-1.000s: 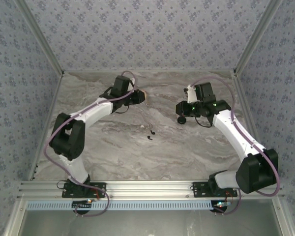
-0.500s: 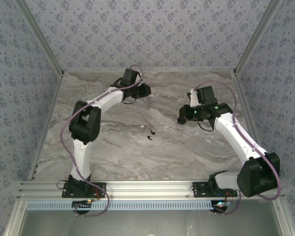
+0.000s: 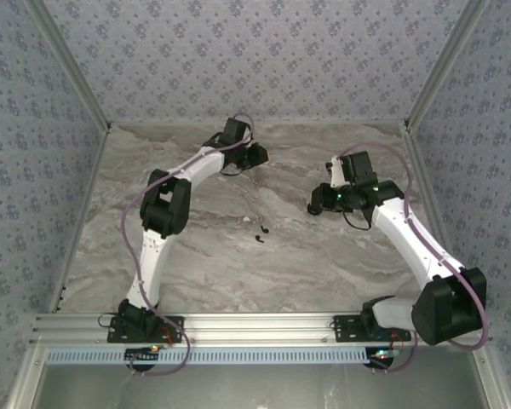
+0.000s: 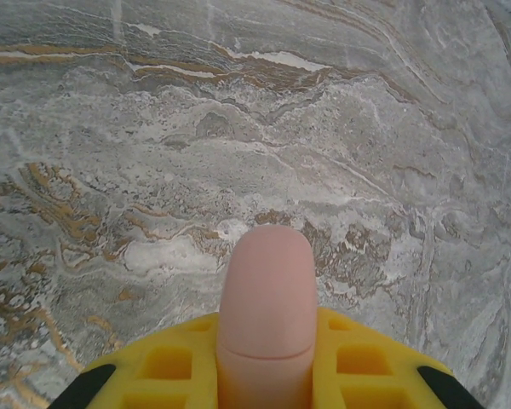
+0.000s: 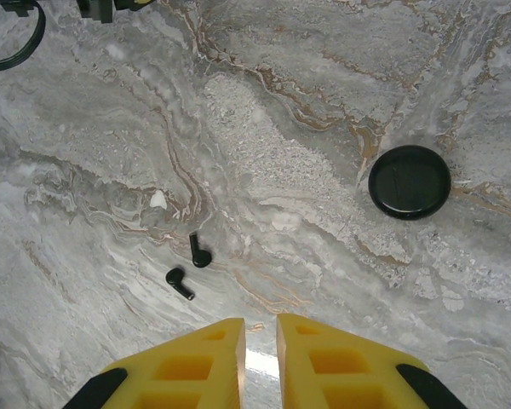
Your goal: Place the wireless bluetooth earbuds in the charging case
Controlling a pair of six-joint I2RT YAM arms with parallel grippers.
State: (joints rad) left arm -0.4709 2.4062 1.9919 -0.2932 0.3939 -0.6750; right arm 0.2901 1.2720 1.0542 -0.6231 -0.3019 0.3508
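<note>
- The two earbuds (image 5: 199,252) lie loose on the marbled desk (image 5: 85,128), close together but not touching. In the right wrist view they sit left of centre, just ahead of the yellow jaw tips.
- From above, the earbuds (image 3: 261,233) are about mid-desk, between the two arms and touched by neither.
- The case (image 5: 409,181), a round black puck, lies flat on the desk. It is well apart from the earbuds, up and to the right in the right wrist view, with nothing touching it.
- The right jaws are nearly closed, with a thin slit of desk showing between their tips. They hold nothing and hang above the desk, the earbuds ahead on their left and the case ahead on their right.
- The right arm (image 3: 409,234) reaches in from the near right corner, its wrist right of the earbuds.
- The left jaws are closed on a pink piece (image 4: 266,290) with a rounded end that sticks out beyond the yellow tips, over bare marble.
- The left arm (image 3: 166,209) stretches toward the far edge of the desk (image 3: 221,273), well apart from the earbuds.
- A black cable (image 5: 8,43) loops in at the top left corner of the right wrist view.
- Patterned walls (image 3: 255,60) close in the desk on three sides.
</note>
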